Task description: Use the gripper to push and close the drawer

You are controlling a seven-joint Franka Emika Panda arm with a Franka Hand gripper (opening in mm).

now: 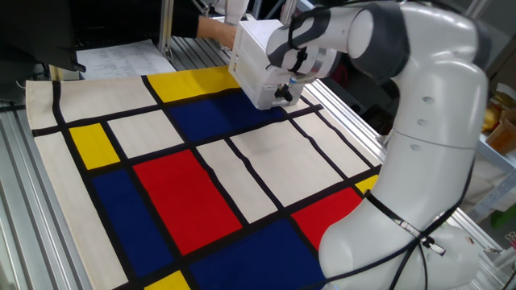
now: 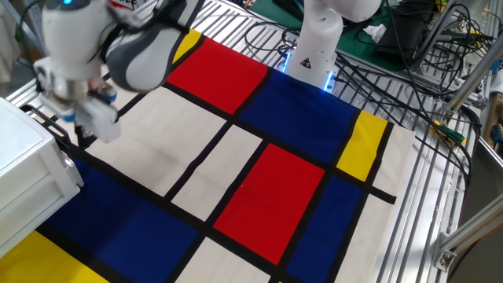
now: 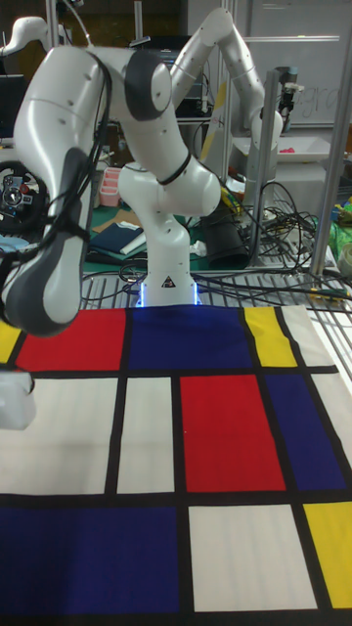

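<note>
The small white cabinet (image 1: 256, 63) stands at the far edge of the colour-block cloth, and shows at the left edge in the other fixed view (image 2: 23, 169). Its drawer (image 2: 64, 171) looks pushed in flush with the cabinet face, and no tan inside shows. My gripper (image 1: 283, 94) hangs right beside the cabinet's lower corner, its dark fingers close together with nothing between them. From the other side the gripper (image 2: 88, 130) is motion-blurred, above and a little off the drawer face. The tall fixed view catches only its white end (image 3: 12, 401) at the left border.
A cloth of red, blue, yellow and white blocks (image 1: 201, 185) covers the table. A person's arm (image 1: 216, 32) reaches in behind the cabinet. The robot's base (image 2: 314, 47) and a tangle of cables (image 2: 409, 63) sit at one side of the cloth.
</note>
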